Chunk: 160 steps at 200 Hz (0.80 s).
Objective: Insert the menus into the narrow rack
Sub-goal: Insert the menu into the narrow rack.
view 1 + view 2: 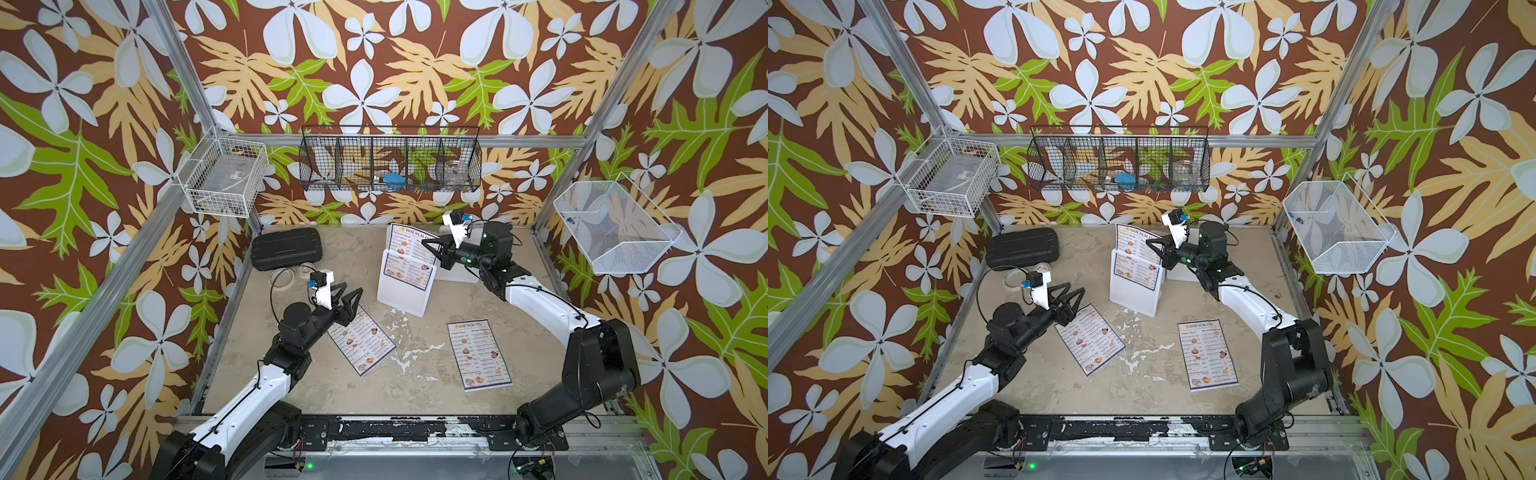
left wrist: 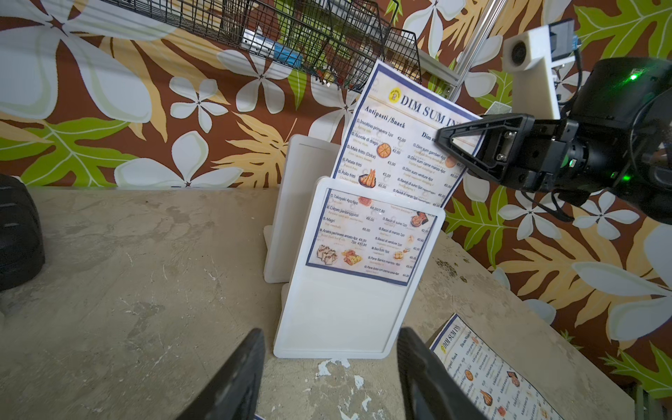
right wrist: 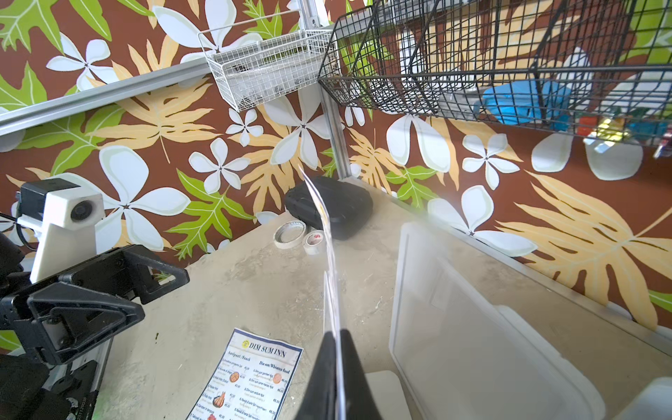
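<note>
The narrow white rack stands upright mid-table. One menu stands tilted in it, its lower half behind the front panel. My right gripper is shut on that menu's right edge, seen edge-on between the closed fingers. My left gripper is open and empty, facing the rack's front. A second menu lies flat beside it. A third menu lies flat further right.
A black case and tape rolls sit at the back left. A second white rack stands behind the narrow rack under the right arm. A black wire basket and white baskets hang on the walls.
</note>
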Available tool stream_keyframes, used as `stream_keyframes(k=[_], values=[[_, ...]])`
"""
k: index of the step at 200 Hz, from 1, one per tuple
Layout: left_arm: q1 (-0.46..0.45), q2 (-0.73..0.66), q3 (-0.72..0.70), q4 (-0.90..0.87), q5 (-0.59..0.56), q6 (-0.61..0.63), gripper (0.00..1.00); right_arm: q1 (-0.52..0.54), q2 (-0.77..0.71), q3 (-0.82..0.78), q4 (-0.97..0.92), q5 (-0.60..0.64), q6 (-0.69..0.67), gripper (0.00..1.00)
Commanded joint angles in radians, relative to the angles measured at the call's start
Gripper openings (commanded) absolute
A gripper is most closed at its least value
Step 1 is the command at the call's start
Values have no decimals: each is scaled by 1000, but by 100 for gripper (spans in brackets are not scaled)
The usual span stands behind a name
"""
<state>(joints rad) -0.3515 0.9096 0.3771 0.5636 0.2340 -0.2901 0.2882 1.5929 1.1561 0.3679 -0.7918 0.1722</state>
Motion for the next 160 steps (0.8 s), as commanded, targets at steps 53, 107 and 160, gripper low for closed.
stream_keyframes(k=[53,107,160], values=[[2,-2,-3,13,13,2,61,1,18,31,18,20,10,20],[2,-14,-12,23,16,0,62,1,16,71,3,19,25,21],[2,-6,-10,21,13,3,62,1,-3,36,24,18,22,11]])
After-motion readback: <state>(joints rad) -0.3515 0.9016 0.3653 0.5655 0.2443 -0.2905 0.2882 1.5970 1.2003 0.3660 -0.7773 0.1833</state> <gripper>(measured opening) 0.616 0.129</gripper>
